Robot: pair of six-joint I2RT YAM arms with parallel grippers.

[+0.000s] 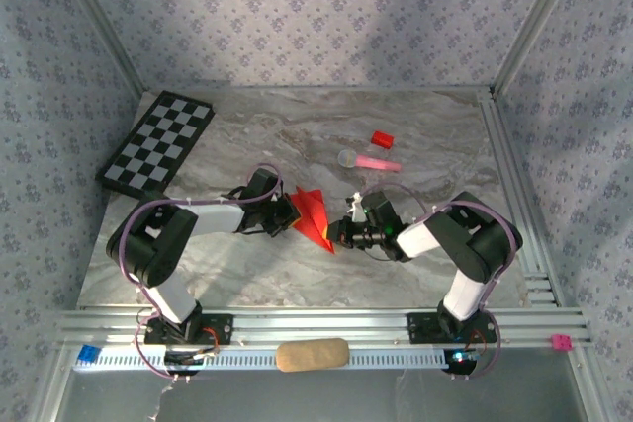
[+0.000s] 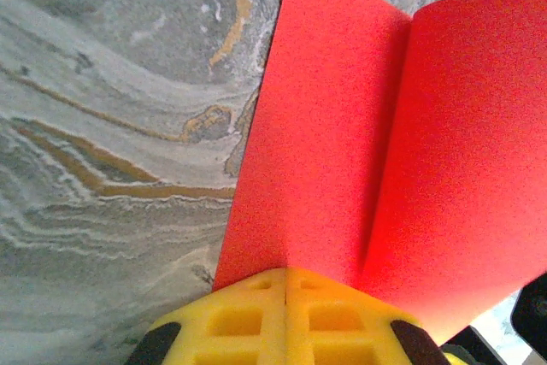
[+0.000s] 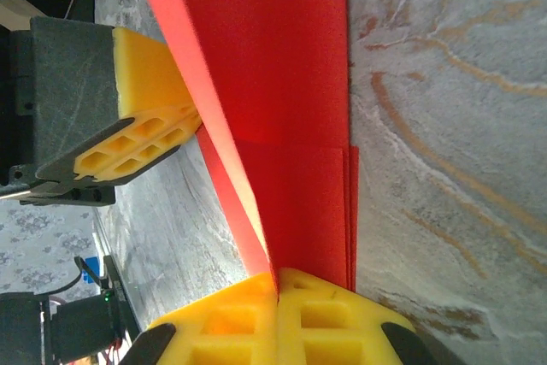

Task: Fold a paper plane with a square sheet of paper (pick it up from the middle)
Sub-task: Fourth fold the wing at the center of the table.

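Observation:
The red sheet of paper point(image 1: 311, 214) is folded into a pointed wedge with a centre crease, like a paper plane, its tip toward the near side. It is held just above the marble table point(image 1: 237, 264) between my two arms. My left gripper point(image 1: 292, 214) is shut on its left edge; in the left wrist view the yellow fingertips point(image 2: 256, 314) meet on the red paper point(image 2: 342, 151). My right gripper point(image 1: 342, 232) is shut on its right side, jaws pressed together on layered red folds point(image 3: 299, 126). The left gripper's yellow fingers point(image 3: 145, 130) show across the paper.
A black-and-white checkerboard point(image 1: 158, 142) lies at the back left. A small red block point(image 1: 382, 139) and a pink stick with a grey round head point(image 1: 371, 161) lie behind the right gripper. A beige pad point(image 1: 312, 354) rests on the front rail.

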